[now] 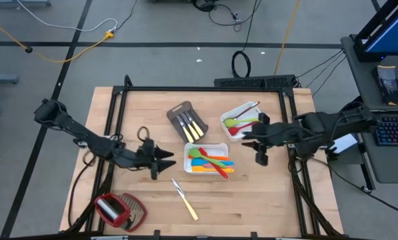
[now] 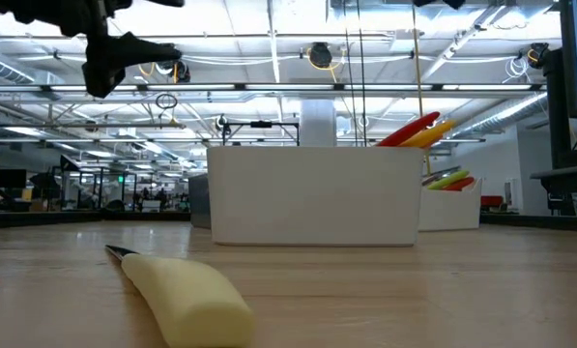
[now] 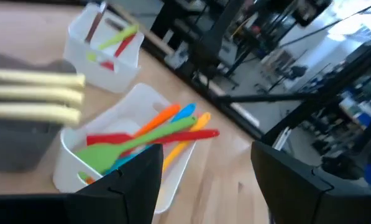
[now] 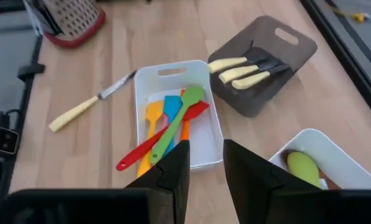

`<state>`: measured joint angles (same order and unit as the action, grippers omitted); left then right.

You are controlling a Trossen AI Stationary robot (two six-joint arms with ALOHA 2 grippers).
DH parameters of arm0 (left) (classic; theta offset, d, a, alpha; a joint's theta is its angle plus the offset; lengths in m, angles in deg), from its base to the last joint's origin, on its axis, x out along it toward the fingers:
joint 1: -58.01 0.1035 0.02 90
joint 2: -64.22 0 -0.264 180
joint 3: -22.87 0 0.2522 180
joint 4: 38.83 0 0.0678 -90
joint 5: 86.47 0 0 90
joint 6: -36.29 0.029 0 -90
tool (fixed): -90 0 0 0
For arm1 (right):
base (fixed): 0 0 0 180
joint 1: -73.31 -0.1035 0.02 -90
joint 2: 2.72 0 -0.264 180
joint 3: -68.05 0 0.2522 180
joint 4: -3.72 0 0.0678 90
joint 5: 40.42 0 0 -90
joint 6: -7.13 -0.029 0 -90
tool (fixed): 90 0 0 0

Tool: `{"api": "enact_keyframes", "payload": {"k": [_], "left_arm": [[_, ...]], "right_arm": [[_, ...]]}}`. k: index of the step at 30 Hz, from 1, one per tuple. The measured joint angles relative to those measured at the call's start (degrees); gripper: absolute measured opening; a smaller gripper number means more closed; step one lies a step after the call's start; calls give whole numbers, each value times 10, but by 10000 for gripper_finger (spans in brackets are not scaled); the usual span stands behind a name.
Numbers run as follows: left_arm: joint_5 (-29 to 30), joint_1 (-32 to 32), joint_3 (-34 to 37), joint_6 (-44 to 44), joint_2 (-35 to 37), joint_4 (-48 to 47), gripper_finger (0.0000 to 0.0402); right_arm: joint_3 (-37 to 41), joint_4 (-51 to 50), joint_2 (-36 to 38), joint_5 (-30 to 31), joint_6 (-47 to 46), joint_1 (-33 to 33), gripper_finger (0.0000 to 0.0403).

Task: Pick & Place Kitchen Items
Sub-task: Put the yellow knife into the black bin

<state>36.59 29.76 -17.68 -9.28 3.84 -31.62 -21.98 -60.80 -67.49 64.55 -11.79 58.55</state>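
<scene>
On the wooden tabletop (image 1: 265, 200): three trays. Middle white tray (image 1: 189, 148) holds a pile of utensils (image 1: 211, 162), maybe five or six: green spatula, red, orange, blue, yellow. Second white tray (image 1: 251, 109), beside the right arm, has green and red spoons (image 1: 241, 123) plus a brown one; exact count unclear. Grey-brown tray (image 1: 177, 111) carries three pale-handled knives (image 1: 191, 125). One more pale-handled knife (image 1: 184, 199) lies loose on the wood near the front edge. Red-and-silver grater (image 1: 119, 210) sits at the front left corner. Left gripper (image 1: 167, 160) hangs just left of the middle tray, fingers spread, empty. Right gripper (image 1: 250, 141) is above the gap between the two white trays, fingers partly apart, nothing pinched. Room: grey floor with cables, ceiling lights, desk with keyboard at right.
</scene>
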Motion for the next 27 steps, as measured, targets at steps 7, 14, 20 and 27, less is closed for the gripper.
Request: {"api": "enact_keyframes", "payload": {"k": [7,14,20,27], "left_arm": [[-54,0,-122,-129,-116,-162,250],[-177,10,-244,-278,-199,-331,250],[-279,16,-317,-408,-247,-389,250],[-316,-6,-356,-587,-296,-377,250]], "right_arm": [[166,134,144,0,1,-4,89],[283,197,258,-1,16,-4,89],[319,197,322,0,16,-4,89],[322,197,352,0,36,-4,89]]}}
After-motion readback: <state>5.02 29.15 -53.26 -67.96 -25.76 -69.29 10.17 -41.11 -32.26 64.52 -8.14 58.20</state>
